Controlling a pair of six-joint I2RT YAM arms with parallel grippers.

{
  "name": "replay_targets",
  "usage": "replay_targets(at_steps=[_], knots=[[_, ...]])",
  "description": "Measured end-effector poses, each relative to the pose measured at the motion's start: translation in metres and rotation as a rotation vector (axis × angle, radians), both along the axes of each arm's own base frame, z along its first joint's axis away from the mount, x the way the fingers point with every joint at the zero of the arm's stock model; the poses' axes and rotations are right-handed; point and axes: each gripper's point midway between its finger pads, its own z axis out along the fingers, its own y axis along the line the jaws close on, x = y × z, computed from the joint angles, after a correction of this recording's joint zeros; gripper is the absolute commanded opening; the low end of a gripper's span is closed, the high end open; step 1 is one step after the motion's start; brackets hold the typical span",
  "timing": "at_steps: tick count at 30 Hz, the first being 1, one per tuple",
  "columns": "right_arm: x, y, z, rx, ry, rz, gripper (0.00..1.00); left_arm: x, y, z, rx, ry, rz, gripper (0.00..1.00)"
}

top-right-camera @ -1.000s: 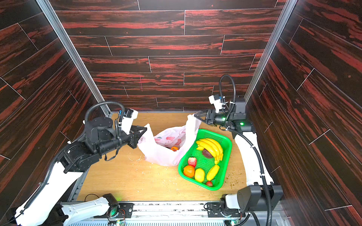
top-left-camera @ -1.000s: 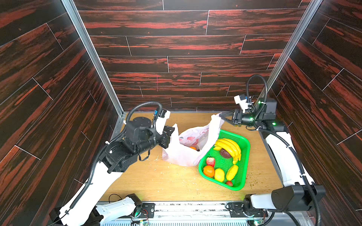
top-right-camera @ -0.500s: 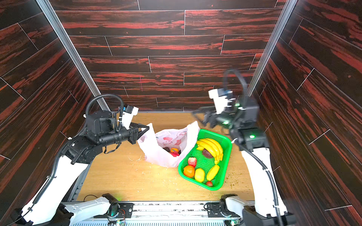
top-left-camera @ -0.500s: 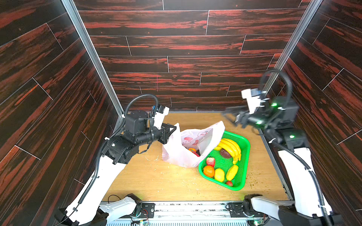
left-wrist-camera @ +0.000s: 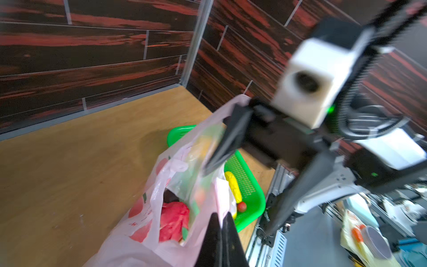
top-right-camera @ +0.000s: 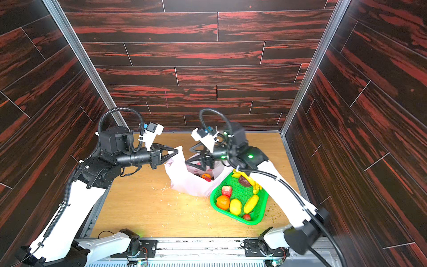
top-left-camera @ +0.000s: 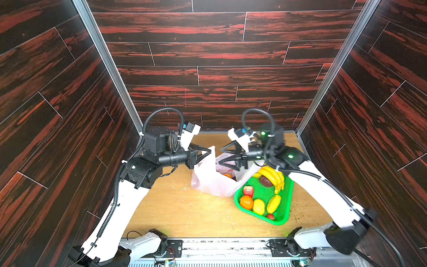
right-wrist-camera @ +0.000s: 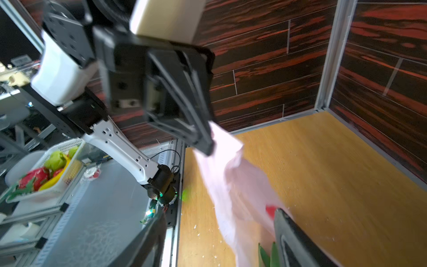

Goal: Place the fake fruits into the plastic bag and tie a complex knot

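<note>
The plastic bag (top-left-camera: 208,182) (top-right-camera: 182,180) sits mid-table with its mouth open; no knot shows. My left gripper (top-left-camera: 209,151) (top-right-camera: 176,151) (left-wrist-camera: 220,216) is shut on the bag's left rim and holds it up. Inside lie a red dragon fruit (left-wrist-camera: 173,222) and an orange (top-right-camera: 206,176). My right gripper (top-left-camera: 220,156) (top-right-camera: 188,156) (right-wrist-camera: 218,219) hangs open over the mouth, nothing between its fingers. More fake fruits fill the green basket (top-left-camera: 284,219): banana bunch (top-left-camera: 273,176), dark round one (top-left-camera: 265,181), strawberry (top-left-camera: 248,190), orange (top-left-camera: 246,202), lemon (top-left-camera: 258,207).
The green basket touches the bag's right side, and my right forearm passes above its back corner. Crumbs lie scattered on the wooden tabletop (top-left-camera: 184,215). Dark wood walls close in three sides. Outside the cell stands a white basket (right-wrist-camera: 69,148) of other toy fruit.
The right gripper let go of the bag's right handle, opened wider and swung left from the back right corner to above the bag's mouth. The handle dropped. The left gripper kept its hold.
</note>
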Motion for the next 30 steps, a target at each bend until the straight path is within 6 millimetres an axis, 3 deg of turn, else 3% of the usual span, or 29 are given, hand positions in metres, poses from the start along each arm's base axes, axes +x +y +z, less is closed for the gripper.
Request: replay_targets(at_steps=[5, 9, 12, 15, 17, 18, 23, 30], knots=[[0.003, 0.022, -0.008, 0.005, -0.011, 0.059, 0.68, 0.000, -0.004, 0.000, -0.011, 0.007, -0.030, 0.00], [0.003, 0.034, -0.005, 0.032, -0.025, 0.095, 0.56, 0.001, -0.006, 0.001, -0.021, 0.004, -0.041, 0.00], [0.000, 0.037, -0.001, 0.051, -0.021, 0.116, 0.42, 0.001, -0.007, 0.004, -0.031, 0.000, -0.048, 0.00], [-0.002, 0.038, 0.004, 0.077, -0.020, 0.136, 0.19, 0.001, -0.007, 0.005, -0.037, -0.003, -0.049, 0.01], [-0.004, 0.039, 0.007, 0.089, -0.021, 0.148, 0.03, 0.002, -0.007, 0.006, -0.038, -0.001, -0.044, 0.13], [-0.005, 0.039, 0.006, 0.090, -0.011, 0.150, 0.00, 0.004, -0.006, 0.006, -0.040, -0.004, -0.036, 0.18], [-0.004, 0.040, 0.001, 0.080, 0.011, 0.139, 0.00, 0.015, 0.007, 0.011, -0.054, -0.036, 0.032, 0.44], [0.007, 0.039, -0.005, 0.056, 0.052, 0.063, 0.00, 0.015, 0.044, 0.010, -0.096, -0.110, 0.172, 0.64]])
